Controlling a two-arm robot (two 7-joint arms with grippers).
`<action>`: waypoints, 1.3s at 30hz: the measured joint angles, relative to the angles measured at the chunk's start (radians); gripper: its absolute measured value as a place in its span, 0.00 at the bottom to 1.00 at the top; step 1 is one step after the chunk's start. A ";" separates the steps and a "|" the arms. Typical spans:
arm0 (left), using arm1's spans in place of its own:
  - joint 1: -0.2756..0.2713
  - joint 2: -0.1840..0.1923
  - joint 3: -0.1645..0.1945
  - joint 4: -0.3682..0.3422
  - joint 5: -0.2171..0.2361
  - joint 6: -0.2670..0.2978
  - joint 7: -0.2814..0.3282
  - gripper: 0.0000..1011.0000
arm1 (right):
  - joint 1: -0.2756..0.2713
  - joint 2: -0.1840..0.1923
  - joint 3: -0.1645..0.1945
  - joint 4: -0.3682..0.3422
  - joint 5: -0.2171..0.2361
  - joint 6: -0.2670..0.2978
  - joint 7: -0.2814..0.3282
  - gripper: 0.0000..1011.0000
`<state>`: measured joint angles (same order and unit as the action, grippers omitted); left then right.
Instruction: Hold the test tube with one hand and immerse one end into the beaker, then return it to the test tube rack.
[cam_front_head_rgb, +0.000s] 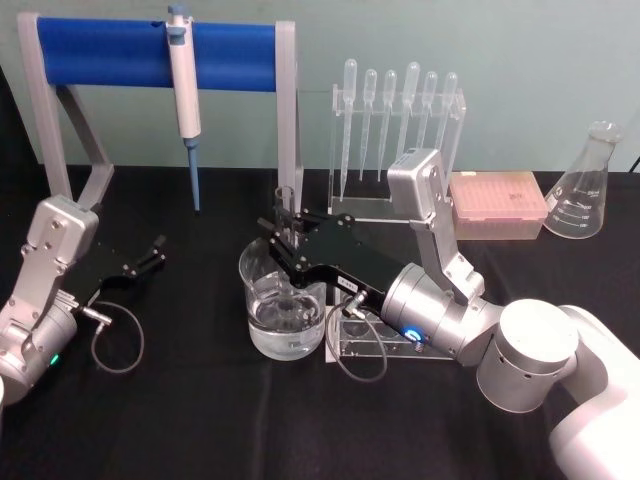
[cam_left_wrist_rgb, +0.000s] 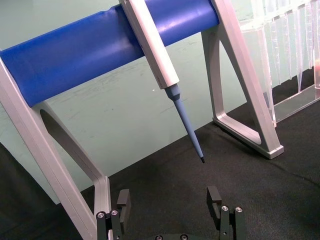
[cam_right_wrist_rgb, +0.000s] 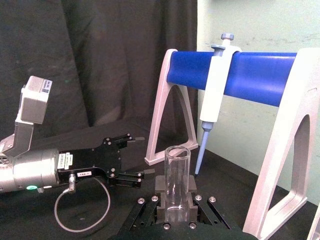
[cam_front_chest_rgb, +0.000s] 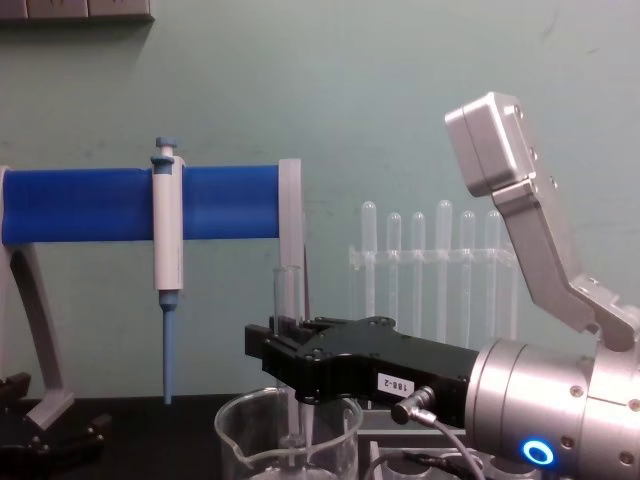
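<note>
The test tube (cam_front_head_rgb: 285, 203) stands upright, a clear glass tube with its open rim on top. My right gripper (cam_front_head_rgb: 283, 232) is shut on its middle, directly above the beaker (cam_front_head_rgb: 283, 300), which holds some clear liquid. From the chest, the test tube (cam_front_chest_rgb: 288, 295) runs down through the right gripper (cam_front_chest_rgb: 285, 345), and its lower end sits inside the beaker (cam_front_chest_rgb: 240, 440), below the rim. Whether it touches the liquid I cannot tell. The right wrist view has the test tube (cam_right_wrist_rgb: 176, 175) clamped between the fingers. My left gripper (cam_front_head_rgb: 150, 255) rests open and holds nothing at the table's left side.
A blue-and-white pipettor (cam_front_head_rgb: 185, 90) hangs on the blue-barred stand (cam_front_head_rgb: 110, 55) behind the beaker. A rack of plastic pipettes (cam_front_head_rgb: 400, 130), a pink tip box (cam_front_head_rgb: 497, 205) and a glass flask (cam_front_head_rgb: 585, 185) stand at the back right. A clear holder (cam_front_head_rgb: 365, 345) lies under my right wrist.
</note>
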<state>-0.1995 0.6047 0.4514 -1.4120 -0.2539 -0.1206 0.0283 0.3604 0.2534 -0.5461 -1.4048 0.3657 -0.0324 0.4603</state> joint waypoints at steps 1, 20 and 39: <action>0.000 0.000 0.000 0.000 0.000 0.000 0.000 0.99 | 0.000 0.000 0.000 0.000 0.000 0.000 0.000 0.22; 0.000 0.000 0.000 0.000 0.000 0.000 0.000 0.99 | 0.000 0.000 0.000 0.000 0.000 0.001 0.000 0.22; 0.000 0.000 0.000 0.000 0.000 0.000 0.000 0.99 | 0.000 0.000 0.000 0.000 0.000 0.001 0.000 0.22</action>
<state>-0.1995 0.6047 0.4514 -1.4120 -0.2539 -0.1206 0.0283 0.3604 0.2534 -0.5461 -1.4047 0.3656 -0.0311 0.4599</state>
